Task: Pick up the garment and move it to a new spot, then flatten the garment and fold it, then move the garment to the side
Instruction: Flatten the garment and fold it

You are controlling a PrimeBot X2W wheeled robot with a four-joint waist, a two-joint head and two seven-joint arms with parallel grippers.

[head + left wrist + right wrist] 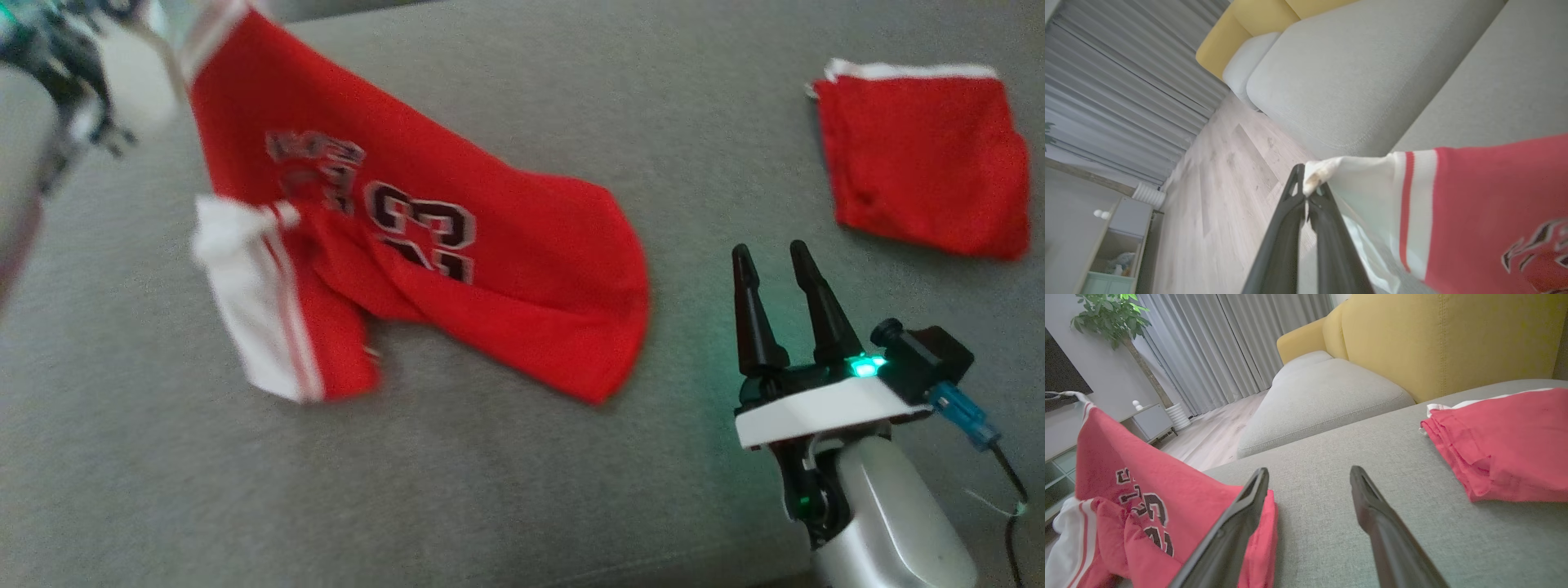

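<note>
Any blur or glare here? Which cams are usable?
Head view: motion blur smears the jersey, worst at its white trim; right gripper sharper, its green LED tinting the cushion. Left wrist view: crisp where the left gripper pinches the hem, wide-angle tilt. Right wrist view: sharp, evenly lit, no glare.

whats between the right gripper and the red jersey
Bare grey cushion; the head view shows a strip of it separating the right gripper from the jersey.

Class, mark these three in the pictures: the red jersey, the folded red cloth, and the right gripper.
red jersey (pixel 531 261): head view, red body right of the number.
folded red cloth (pixel 922 163): head view, middle of its top layer.
right gripper (pixel 769 249): head view, midway between its fingertips.
</note>
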